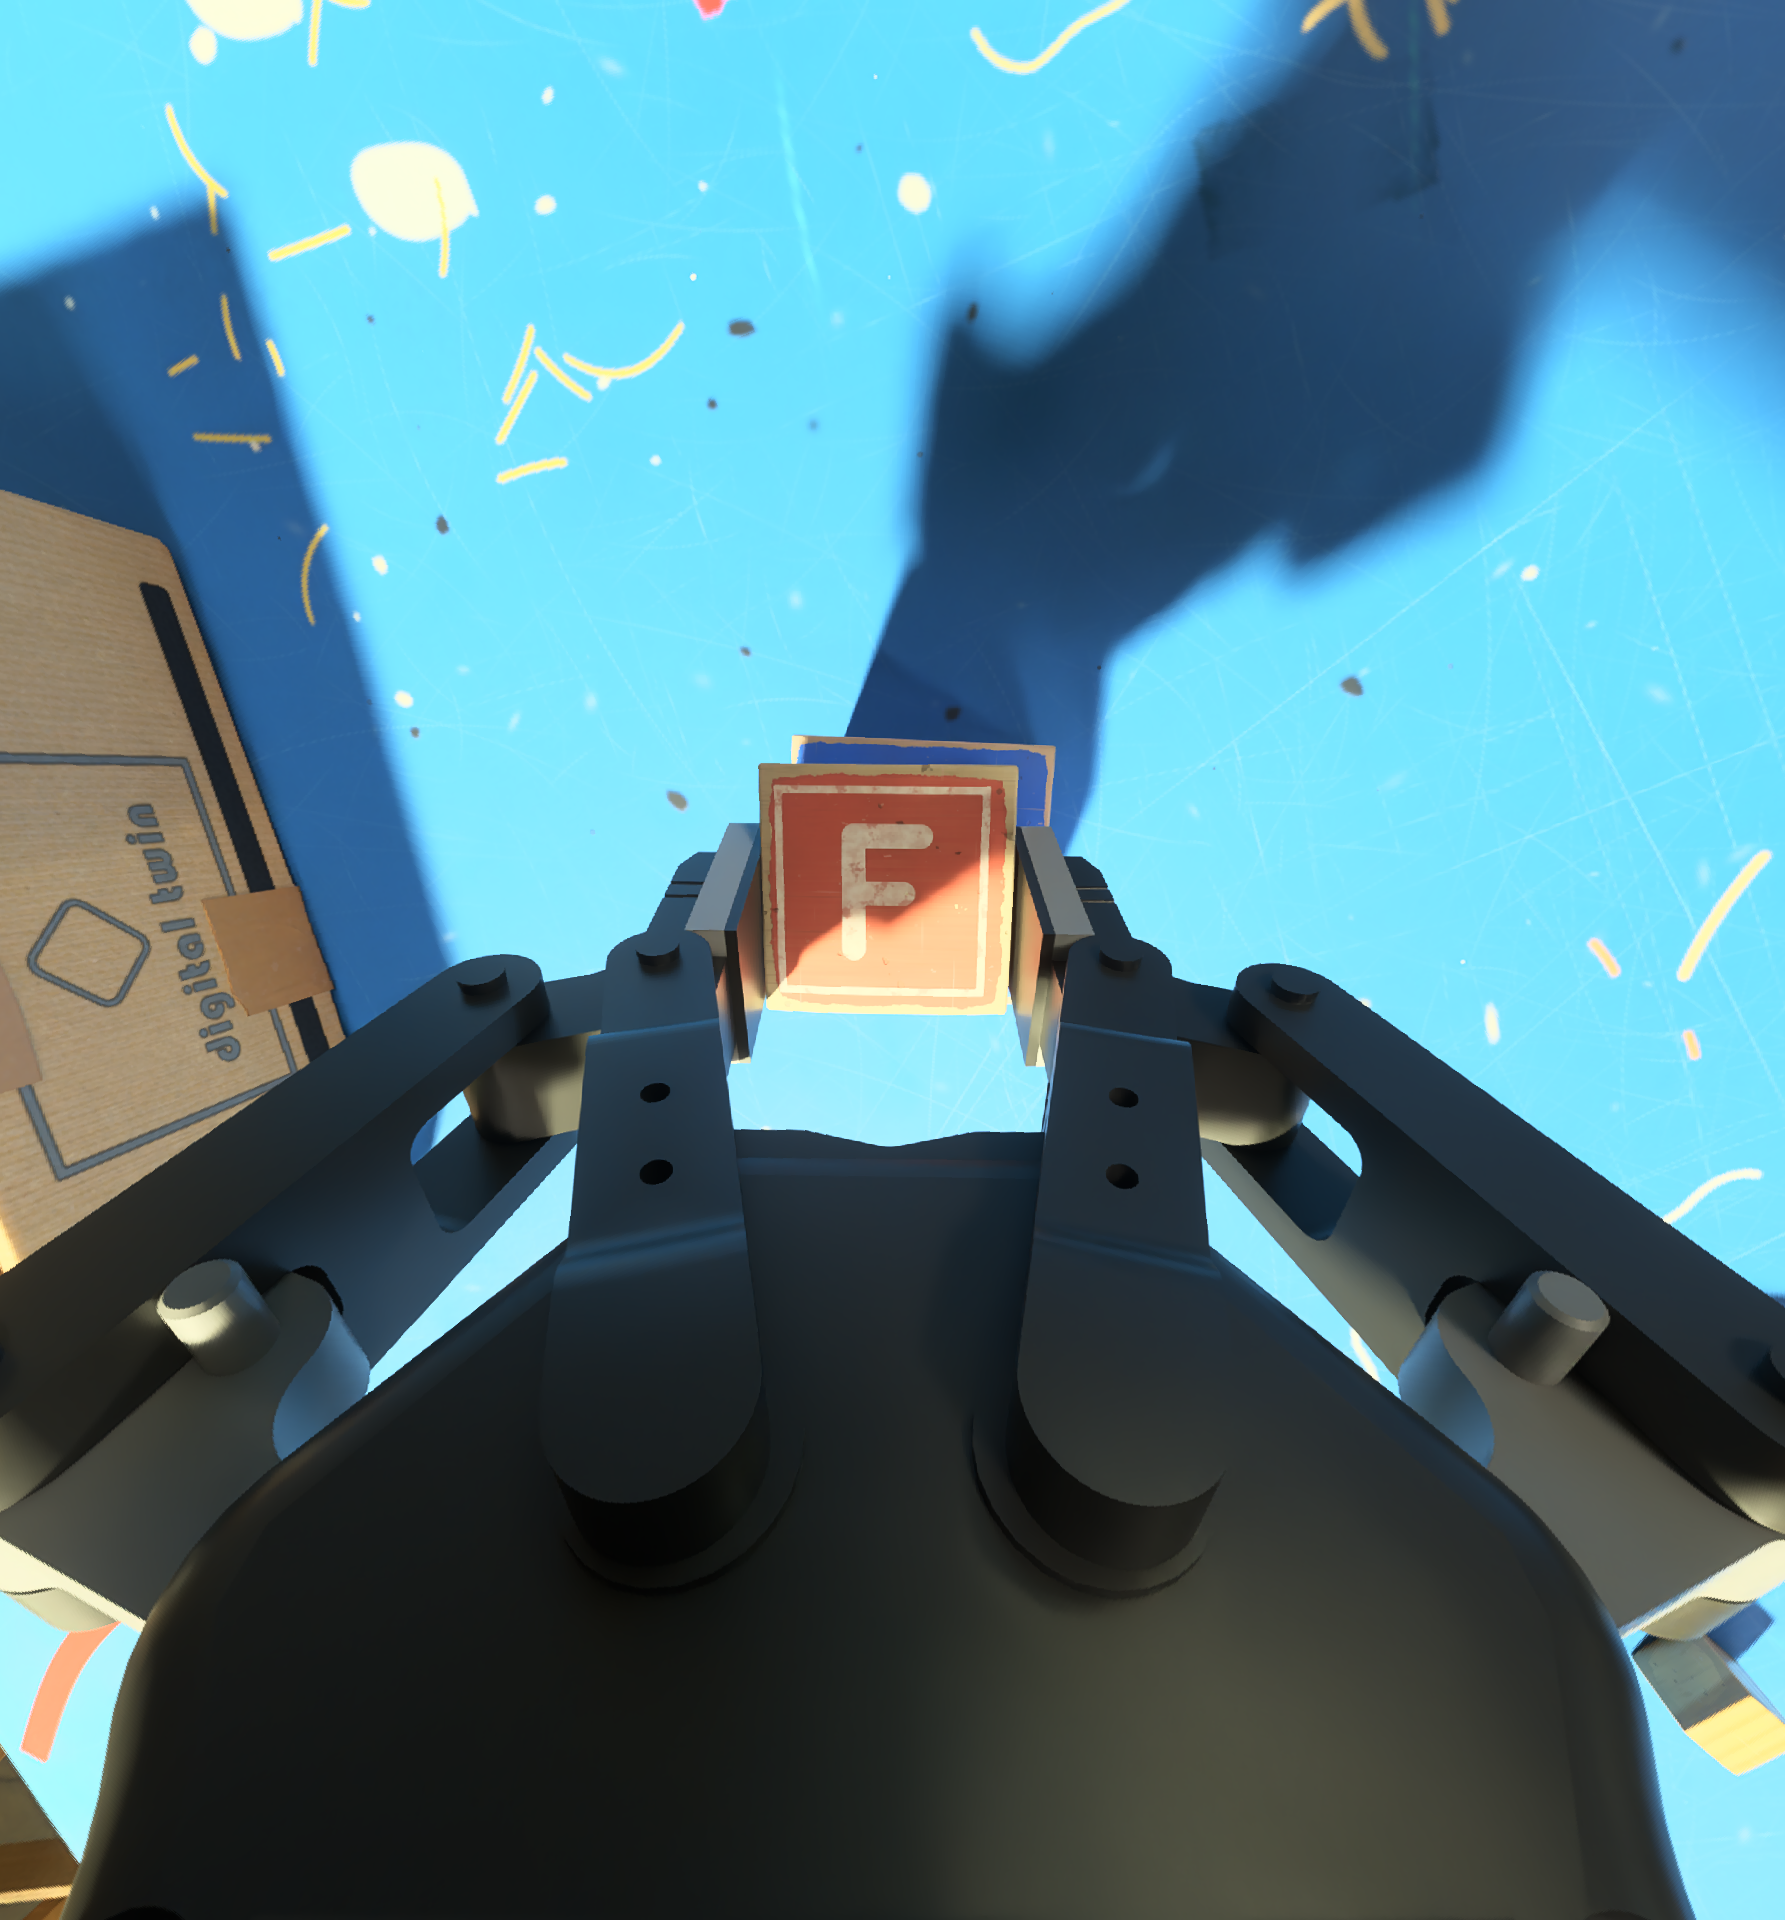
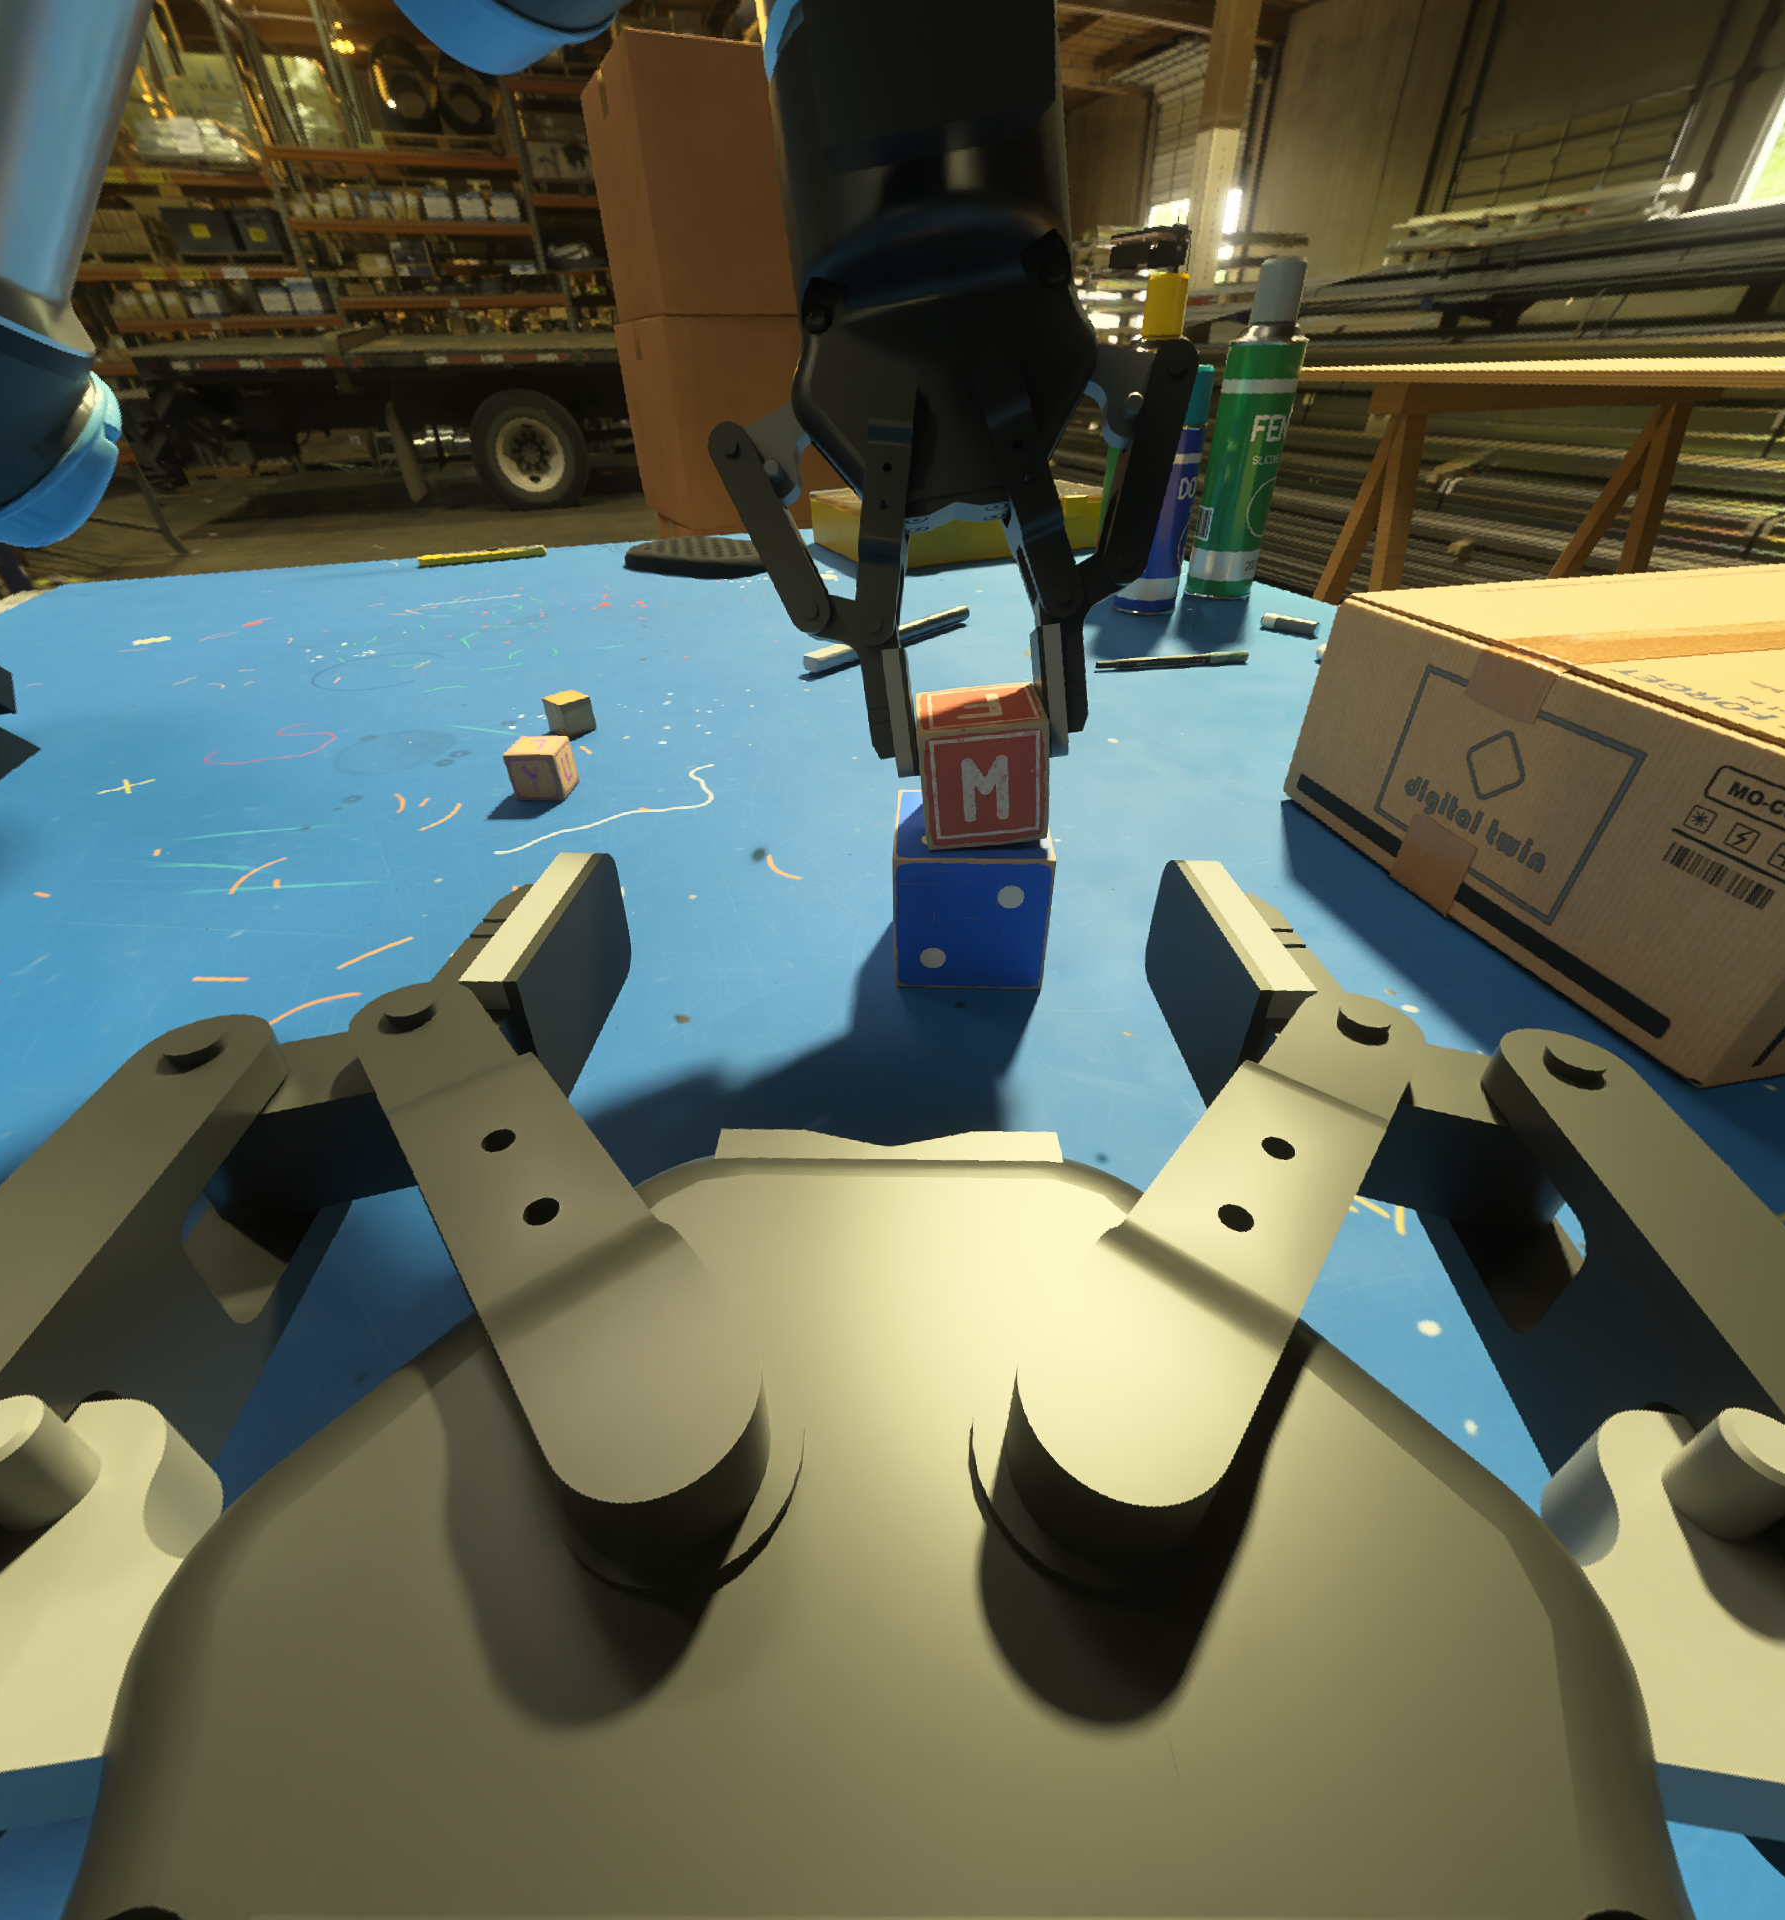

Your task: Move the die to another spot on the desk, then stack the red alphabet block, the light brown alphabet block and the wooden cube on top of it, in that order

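My left gripper points straight down and is shut on the red alphabet block. The block rests on the blue die, of which only a sliver shows behind it. In the right wrist view the left gripper holds the red block on top of the die, set slightly to the right. My right gripper is open and empty, low over the desk just in front of the die. The light brown alphabet block and the wooden cube lie together at the left, farther back.
A cardboard box lies close to the right of the stack and shows at the left in the left wrist view. Spray cans, pens and a yellow tray stand at the desk's far edge.
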You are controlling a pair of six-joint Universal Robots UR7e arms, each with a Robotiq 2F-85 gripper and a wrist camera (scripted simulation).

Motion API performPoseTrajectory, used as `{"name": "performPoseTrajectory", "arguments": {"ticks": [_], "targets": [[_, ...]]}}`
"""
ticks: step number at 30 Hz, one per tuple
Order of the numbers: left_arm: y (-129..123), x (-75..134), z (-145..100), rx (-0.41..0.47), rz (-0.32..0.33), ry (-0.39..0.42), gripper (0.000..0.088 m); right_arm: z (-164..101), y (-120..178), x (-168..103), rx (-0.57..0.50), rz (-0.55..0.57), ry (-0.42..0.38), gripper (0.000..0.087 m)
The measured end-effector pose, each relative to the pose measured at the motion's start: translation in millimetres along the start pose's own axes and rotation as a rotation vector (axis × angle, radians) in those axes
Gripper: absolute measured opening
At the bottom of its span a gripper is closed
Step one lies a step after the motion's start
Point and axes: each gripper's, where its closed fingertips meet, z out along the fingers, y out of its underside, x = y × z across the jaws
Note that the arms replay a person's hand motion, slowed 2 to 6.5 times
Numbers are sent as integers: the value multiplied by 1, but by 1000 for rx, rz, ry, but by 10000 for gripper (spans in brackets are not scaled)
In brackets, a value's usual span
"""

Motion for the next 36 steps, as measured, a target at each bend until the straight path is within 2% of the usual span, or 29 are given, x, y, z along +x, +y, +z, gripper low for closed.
{"name": "performPoseTrajectory", "arguments": {"ticks": [14, 17, 20, 32, 36], "targets": [[1, 0, 0, -11, -6, 3, 389, -1, -1, 0, 6, 2, 1, 854], [0, 2, -1, 1, -6, 10, 487, -1, -1, 0, 7, 1, 1, 854], [-2, 4, -3, 19, -3, 14, 542, -1, -1, 0, 7, -1, 1, 854], [-3, 0, -16, 54, -7, -43, 573, -2, -2, 0, 14, -9, 4, 854], [0, 7, -27, 63, -20, -56, 633, -2, -2, -1, 17, -13, 5, 854]]}}
